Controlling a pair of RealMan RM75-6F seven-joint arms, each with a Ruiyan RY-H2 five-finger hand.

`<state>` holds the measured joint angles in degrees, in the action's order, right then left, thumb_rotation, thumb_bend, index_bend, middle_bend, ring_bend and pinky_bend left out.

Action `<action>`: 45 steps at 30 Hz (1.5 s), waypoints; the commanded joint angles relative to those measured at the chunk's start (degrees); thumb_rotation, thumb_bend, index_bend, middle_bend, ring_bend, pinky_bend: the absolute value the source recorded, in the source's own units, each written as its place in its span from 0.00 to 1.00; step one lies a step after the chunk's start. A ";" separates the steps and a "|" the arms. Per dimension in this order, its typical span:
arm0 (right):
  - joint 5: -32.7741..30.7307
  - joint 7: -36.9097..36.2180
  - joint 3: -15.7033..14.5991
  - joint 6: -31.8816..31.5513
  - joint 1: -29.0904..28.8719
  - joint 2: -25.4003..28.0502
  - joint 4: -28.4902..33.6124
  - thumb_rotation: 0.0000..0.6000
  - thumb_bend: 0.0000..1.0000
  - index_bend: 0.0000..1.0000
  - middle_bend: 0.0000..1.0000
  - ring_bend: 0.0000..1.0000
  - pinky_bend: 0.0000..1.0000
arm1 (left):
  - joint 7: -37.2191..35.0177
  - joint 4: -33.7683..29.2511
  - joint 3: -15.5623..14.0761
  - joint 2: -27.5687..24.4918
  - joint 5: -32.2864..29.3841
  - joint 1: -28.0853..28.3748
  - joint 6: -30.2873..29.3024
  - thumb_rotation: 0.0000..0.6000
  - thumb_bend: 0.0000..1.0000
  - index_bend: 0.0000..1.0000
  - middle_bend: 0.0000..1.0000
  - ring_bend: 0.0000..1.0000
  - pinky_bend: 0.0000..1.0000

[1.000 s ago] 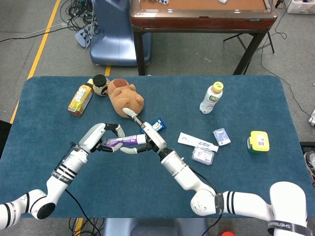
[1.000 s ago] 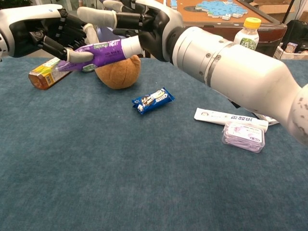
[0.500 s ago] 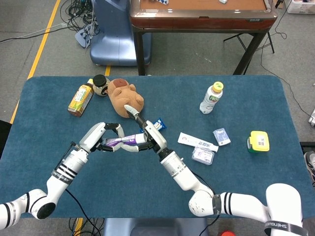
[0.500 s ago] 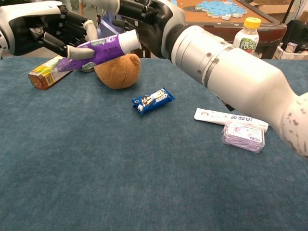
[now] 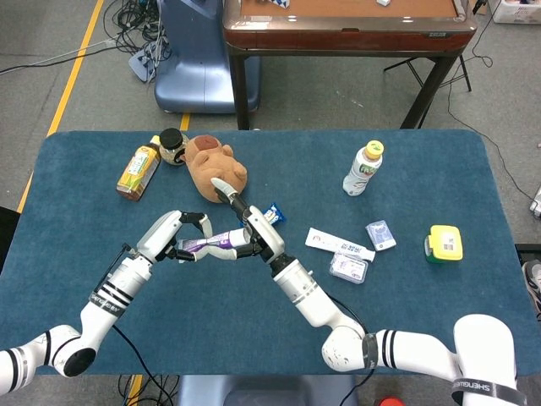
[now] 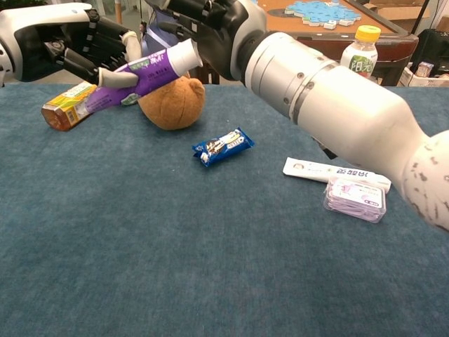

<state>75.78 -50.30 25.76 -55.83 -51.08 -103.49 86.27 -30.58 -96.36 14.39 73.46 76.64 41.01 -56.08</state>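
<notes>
Head view: my left hand [image 5: 173, 237] wrapped around the tail end of the purple tube [image 5: 211, 244], held off the blue table [image 5: 439, 296]; my right hand [image 5: 254, 227] at the tube's white cap end, though whether its fingers truly clamp I cannot tell; plush toy [image 5: 213, 167] just behind; blue snack packet [image 6: 223, 146] near; juice carton [image 5: 138, 171] well to the left; step judged: a two-handed transfer or cap turn; next calls for one firm grasp while the other acts

Left hand [image 5: 173, 237] fingers curled; right hand [image 5: 254, 228] mid-air, whether clamped or not I cannot tell.
</notes>
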 commanded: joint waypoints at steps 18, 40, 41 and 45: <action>1.94 4.16 -2.28 -2.23 3.03 6.78 4.35 0.91 0.00 0.00 0.00 0.00 0.00 | -5.65 5.72 -2.59 -0.20 5.37 -0.06 0.77 1.00 0.61 0.57 0.69 0.45 0.35; 6.38 15.29 -7.55 -6.91 11.35 26.23 12.43 0.91 0.00 0.00 0.00 0.00 0.00 | 17.15 25.96 -10.30 12.26 13.85 0.63 -3.41 1.00 0.60 0.48 0.58 0.40 0.35; 6.47 15.39 -7.86 -7.13 11.71 26.67 12.49 0.91 0.00 0.00 0.00 0.00 0.00 | 17.42 26.42 -10.47 12.66 13.79 0.64 -3.31 1.00 0.60 0.48 0.58 0.39 0.35; 6.69 15.28 -9.10 -7.59 13.04 28.53 12.57 0.91 0.00 0.00 0.00 0.00 0.00 | 17.76 27.94 -11.10 13.88 13.35 0.62 -2.69 1.00 0.60 0.47 0.57 0.39 0.35</action>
<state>82.32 -35.03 17.03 -63.27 -38.41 -75.39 98.78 -12.93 -68.63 3.50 87.14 90.11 41.64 -58.97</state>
